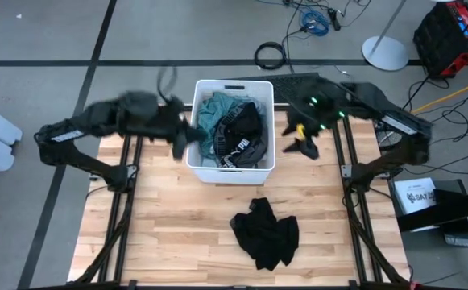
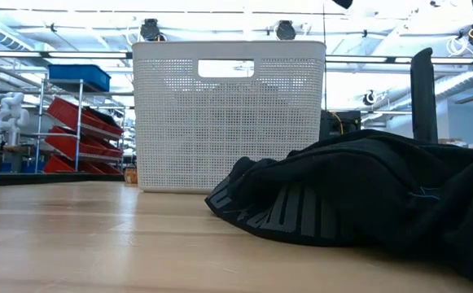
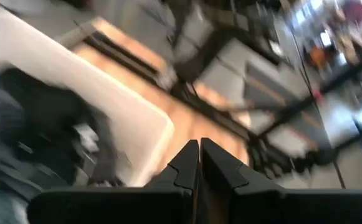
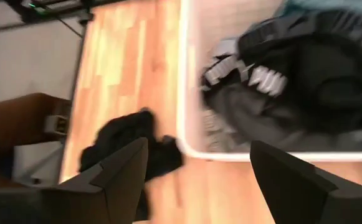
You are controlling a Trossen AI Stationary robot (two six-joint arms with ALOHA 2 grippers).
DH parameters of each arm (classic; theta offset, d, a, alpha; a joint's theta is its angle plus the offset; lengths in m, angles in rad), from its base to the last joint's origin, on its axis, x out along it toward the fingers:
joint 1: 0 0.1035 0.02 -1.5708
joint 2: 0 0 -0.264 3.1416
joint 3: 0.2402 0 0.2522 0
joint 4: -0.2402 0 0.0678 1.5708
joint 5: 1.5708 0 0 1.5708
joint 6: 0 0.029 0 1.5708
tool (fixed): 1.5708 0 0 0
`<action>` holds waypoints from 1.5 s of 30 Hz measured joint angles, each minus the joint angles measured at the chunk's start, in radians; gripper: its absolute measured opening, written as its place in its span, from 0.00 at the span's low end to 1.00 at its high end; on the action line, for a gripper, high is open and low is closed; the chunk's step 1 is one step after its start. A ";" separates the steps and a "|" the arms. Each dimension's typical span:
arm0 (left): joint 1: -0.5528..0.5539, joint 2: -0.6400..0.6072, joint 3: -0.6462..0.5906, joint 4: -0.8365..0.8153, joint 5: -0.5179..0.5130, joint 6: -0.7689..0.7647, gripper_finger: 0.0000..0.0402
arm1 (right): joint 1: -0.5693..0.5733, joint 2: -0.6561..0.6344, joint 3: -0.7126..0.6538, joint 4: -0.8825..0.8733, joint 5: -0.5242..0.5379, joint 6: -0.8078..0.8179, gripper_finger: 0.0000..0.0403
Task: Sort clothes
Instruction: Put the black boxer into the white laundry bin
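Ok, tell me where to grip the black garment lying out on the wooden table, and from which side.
Probably from straight above: the crumpled black fabric garment lies loose on the wooden table, clear of the white perforated plastic bin. Pinch a raised fold near its middle, where the low view shows the cloth humped highest.

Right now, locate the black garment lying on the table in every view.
High view: black garment at bottom centre, below the white bin.
Low view: right foreground, in front of the bin.
Left wrist view: not in it.
Right wrist view: lower left, outside the bin's wall.
Shared landmark: the white bin.
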 joint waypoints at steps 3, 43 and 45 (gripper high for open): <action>-0.128 0.005 -0.069 0.019 -0.010 -0.023 0.06 | 0.070 -0.129 -0.172 0.092 0.001 0.109 0.67; -0.438 0.684 -0.459 0.475 -0.124 -0.135 0.06 | 0.710 -0.526 -1.246 1.209 0.266 0.536 0.67; -0.432 0.678 -0.437 0.438 -0.104 -0.133 0.06 | 0.710 -0.526 -1.246 1.207 0.266 0.528 0.67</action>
